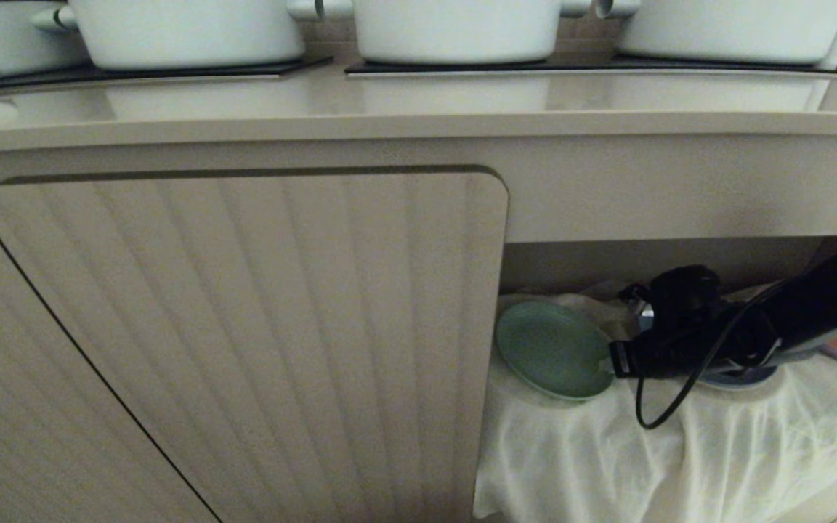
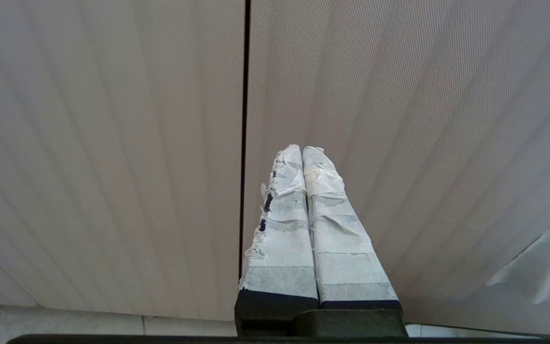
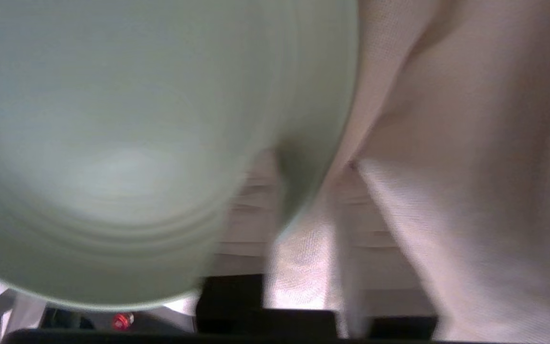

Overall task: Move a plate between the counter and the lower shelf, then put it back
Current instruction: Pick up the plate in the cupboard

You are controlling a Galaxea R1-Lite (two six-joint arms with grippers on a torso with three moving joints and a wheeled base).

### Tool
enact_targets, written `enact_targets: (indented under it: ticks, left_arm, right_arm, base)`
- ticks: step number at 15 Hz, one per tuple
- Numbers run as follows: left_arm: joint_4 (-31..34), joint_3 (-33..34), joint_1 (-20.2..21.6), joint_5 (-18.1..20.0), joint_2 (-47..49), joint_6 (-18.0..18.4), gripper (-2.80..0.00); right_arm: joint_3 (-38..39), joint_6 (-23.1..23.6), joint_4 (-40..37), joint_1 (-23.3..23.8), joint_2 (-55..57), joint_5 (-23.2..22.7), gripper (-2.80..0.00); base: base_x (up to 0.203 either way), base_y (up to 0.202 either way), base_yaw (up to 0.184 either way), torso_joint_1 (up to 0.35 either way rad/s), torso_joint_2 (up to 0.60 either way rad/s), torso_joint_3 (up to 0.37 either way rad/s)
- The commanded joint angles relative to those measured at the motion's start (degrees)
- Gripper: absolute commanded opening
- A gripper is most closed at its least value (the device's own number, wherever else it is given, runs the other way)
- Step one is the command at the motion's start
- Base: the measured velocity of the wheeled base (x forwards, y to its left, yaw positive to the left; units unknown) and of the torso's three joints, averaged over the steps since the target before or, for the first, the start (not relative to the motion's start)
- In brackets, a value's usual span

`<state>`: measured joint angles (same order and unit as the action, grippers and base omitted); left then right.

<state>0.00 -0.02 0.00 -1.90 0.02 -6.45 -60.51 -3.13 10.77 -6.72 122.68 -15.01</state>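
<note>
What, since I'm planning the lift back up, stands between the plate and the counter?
The counter itself: its front panel hangs right above the plate in the shelf, so the plate would likely have to come out forward first. White pots line the counter's back. The right pincer is at the plate's rim.

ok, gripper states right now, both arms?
Left gripper: shut, holding nothing, parked facing the cabinet door.
Right gripper: in the lower shelf, closed on the rim of the green plate.
</note>
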Motion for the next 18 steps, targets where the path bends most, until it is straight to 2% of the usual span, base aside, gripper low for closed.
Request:
enact_targets:
  ticks: [1, 6, 18]
  left_arm:
    - [0.0, 0.0, 0.0, 0.0, 0.0, -0.1, -2.8]
    - [0.0, 0.0, 0.0, 0.0, 0.0, 0.0, -2.8]
    - [0.0, 0.0, 0.0, 0.0, 0.0, -0.1, -2.8]
  right_arm:
    - [-0.7, 0.0, 0.2, -0.1, -0.9, -0.4, -2.8]
    - [-2.7, -0.1, -0.1, -0.1, -1.0, -0.4, -2.8]
    - [-1.9, -0.1, -0.1, 0.0, -0.7, -0.4, -2.8]
  base:
    - [0.0, 0.0, 0.0, 0.0, 0.0, 0.0]
    - [0.0, 0.0, 0.0, 0.0, 0.0, 0.0]
    - [0.0, 0.0, 0.0, 0.0, 0.0, 0.0]
